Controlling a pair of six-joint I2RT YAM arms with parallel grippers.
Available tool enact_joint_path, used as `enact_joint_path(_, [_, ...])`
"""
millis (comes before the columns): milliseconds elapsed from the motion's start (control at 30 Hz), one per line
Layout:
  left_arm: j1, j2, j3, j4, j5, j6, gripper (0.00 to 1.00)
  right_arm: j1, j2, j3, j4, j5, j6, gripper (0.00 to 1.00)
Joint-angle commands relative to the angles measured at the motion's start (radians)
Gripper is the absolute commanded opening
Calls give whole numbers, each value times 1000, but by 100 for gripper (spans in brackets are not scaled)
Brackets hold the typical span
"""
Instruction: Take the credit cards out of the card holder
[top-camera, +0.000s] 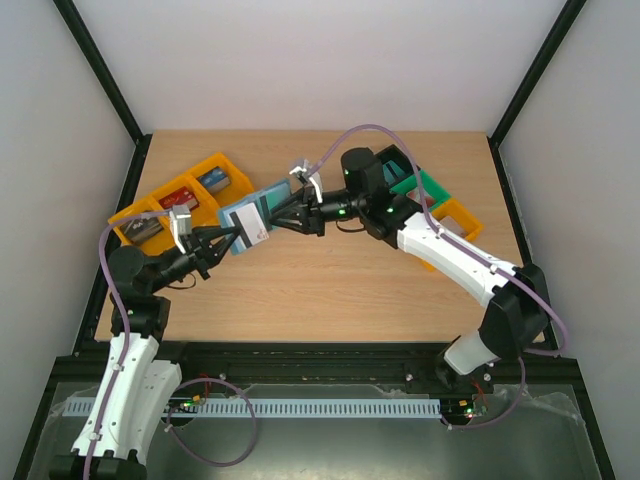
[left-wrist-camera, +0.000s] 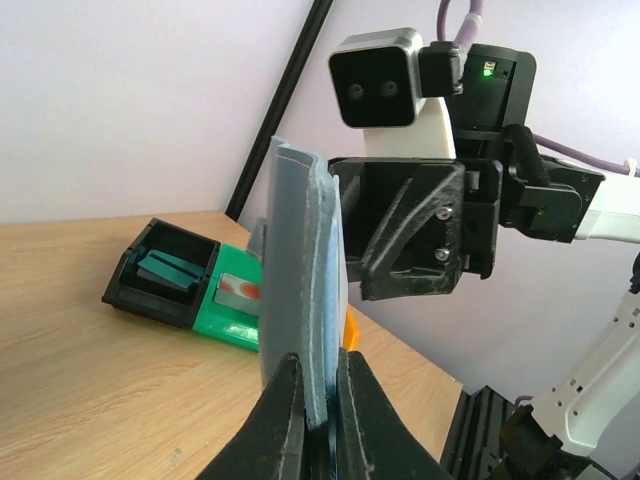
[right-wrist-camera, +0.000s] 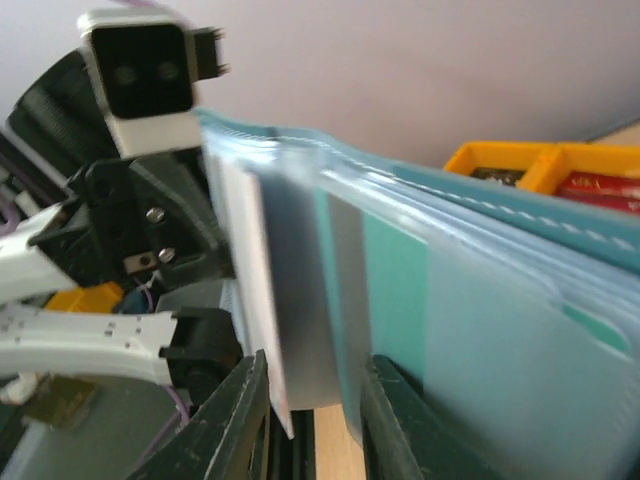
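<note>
Where the two arms meet above the wooden worktop (top-camera: 330, 290), the card holder (top-camera: 245, 215) hangs in the air between them, clear of the surface and near the orange trays (top-camera: 215, 160) at the far left. A green tray (top-camera: 425, 187) sits at the far right behind the right arm, and the left wrist view shows a black tray (left-wrist-camera: 130, 290) joined to it, with a teal card lying inside. The holder stands upright and edge-on to the left wrist camera, its blue-grey leaves slightly parted. From the right wrist its pale blue inside faces the camera, with a teal credit card (right-wrist-camera: 395, 290) tucked among the pockets. The left gripper (top-camera: 232, 240) is pressed together on the holder's lower edge, its dark fingers (left-wrist-camera: 285, 420) clamping the leaves. The right gripper (top-camera: 272, 220) is partly open by a whitish and grey-blue layer at the holder's other edge; whether that layer is a card or a pocket cannot be told.
</note>
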Motion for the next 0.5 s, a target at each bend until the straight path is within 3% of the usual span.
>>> enact_joint_path(0, [-2,-16,-2,73,44,5,2,5,-62,-24,8,-107,-66,29])
enact_joint_path(333, [-2,-19,1,90,63,16,2,57,-15,0,33,1,-51,26])
enact_joint_path(467, [-6,-20,-3,101,69,18,2,69,1,8,50,-36,-34,16])
